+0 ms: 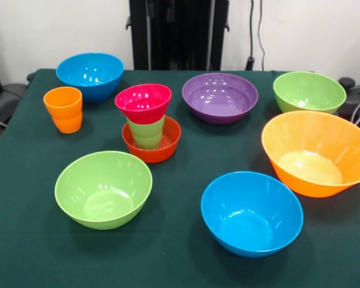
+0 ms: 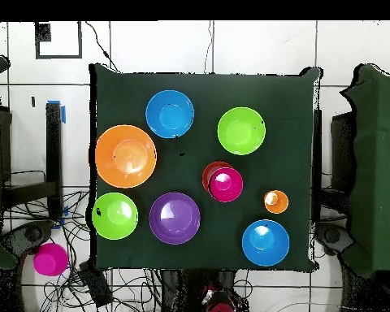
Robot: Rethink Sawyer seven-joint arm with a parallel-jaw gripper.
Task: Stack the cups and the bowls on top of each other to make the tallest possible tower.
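Started tower [image 1: 145,123]: pink glossy plastic bowl [image 1: 143,102] atop light green stepped cup [image 1: 146,133] inside red-orange bowl [image 1: 151,143], wide base steadying. Tool open; grip empty.

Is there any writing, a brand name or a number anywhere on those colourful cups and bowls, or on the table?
None can be read in either view.
The orange cup, the tower and the loose bowls, such as the purple bowl and the large orange bowl, show plain glossy plastic.
The green table cover is unmarked.
The black square outline on the floor is a marking, not text.
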